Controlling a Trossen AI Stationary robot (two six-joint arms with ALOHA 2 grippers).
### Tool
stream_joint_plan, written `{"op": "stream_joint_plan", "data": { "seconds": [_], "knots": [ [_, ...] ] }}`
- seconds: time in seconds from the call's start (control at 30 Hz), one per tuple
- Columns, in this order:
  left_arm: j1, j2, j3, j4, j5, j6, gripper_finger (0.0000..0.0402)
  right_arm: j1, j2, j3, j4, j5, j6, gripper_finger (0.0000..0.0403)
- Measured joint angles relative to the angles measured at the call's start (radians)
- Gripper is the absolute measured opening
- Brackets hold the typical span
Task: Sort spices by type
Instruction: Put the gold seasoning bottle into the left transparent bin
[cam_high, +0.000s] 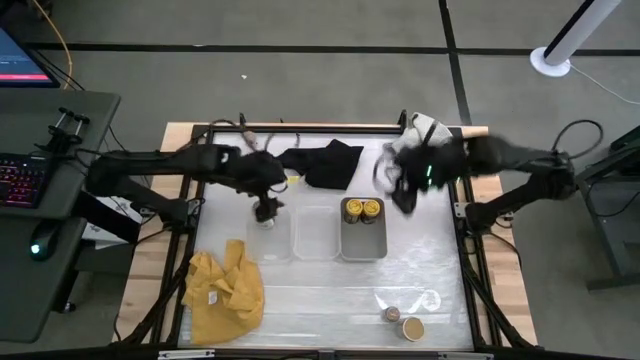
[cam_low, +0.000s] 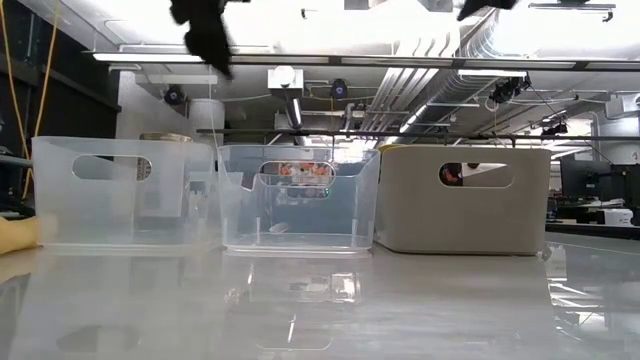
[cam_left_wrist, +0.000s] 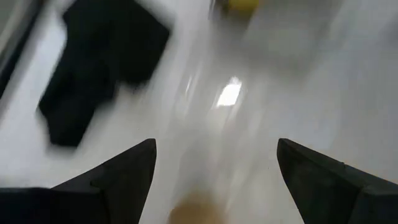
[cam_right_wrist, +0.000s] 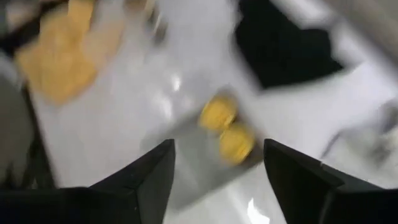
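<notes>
My left gripper (cam_high: 266, 210) hangs open over the left clear tray (cam_high: 272, 243); in its wrist view (cam_left_wrist: 214, 146) a blurred tan round top (cam_left_wrist: 193, 213) shows below, between the spread fingers. My right gripper (cam_high: 405, 193) is open beside the grey tray's (cam_high: 362, 245) far right corner. Two yellow-topped jars (cam_high: 362, 208) stand side by side at that tray's far end, and they also show ahead of the open fingers in the right wrist view (cam_right_wrist: 227, 130). A tan-topped jar (cam_high: 411, 327) and a tiny brownish jar (cam_high: 391, 314) stand on the table near its near right corner.
A second clear tray (cam_high: 315, 232) sits between the other two. A black cloth (cam_high: 325, 160) lies behind the trays, a yellow cloth (cam_high: 225, 290) near the near left corner, and a grey-white cloth (cam_high: 425, 128) at the far right corner. Bare table lies in front of the trays.
</notes>
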Motion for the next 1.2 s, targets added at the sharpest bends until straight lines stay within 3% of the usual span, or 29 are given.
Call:
{"op": "stream_joint_plan", "data": {
  "seconds": [0.17, 0.27, 0.33, 0.53, 0.7, 0.83, 1.2],
  "knots": [
    [-0.001, -0.099, -0.074, 0.344, 0.007, -0.084, 0.0320, 0.302, 0.001, -0.243, 0.072, -0.095, 0.304, 0.0130],
    [0.000, -0.120, -0.082, 0.429, 0.002, -0.093, 0.0320, 0.472, 0.002, -0.357, 0.212, -0.198, 0.509, 0.0044],
    [0.000, -0.126, -0.082, 0.453, -0.008, -0.082, 0.0320, 0.567, 0.002, -0.400, 0.338, -0.209, 0.636, 0.0013],
    [0.000, -0.118, -0.082, 0.469, -0.069, 0.006, 0.0320, 0.729, 0.068, -0.416, 0.524, -0.213, 0.803, 0.0003],
    [0.008, -0.118, -0.082, 0.471, -0.115, 0.030, 0.0320, 0.743, 0.194, -0.417, 0.578, -0.355, 0.783, 0.0002],
    [0.021, -0.118, -0.082, 0.465, -0.116, 0.029, 0.0320, 0.743, 0.246, -0.417, 0.656, -0.370, 0.769, 0.0001],
    [0.025, -0.118, -0.082, 0.453, -0.116, 0.028, 0.0320, 0.742, 0.282, -0.415, 0.534, -0.397, 0.726, 0.0000]
  ]
}}
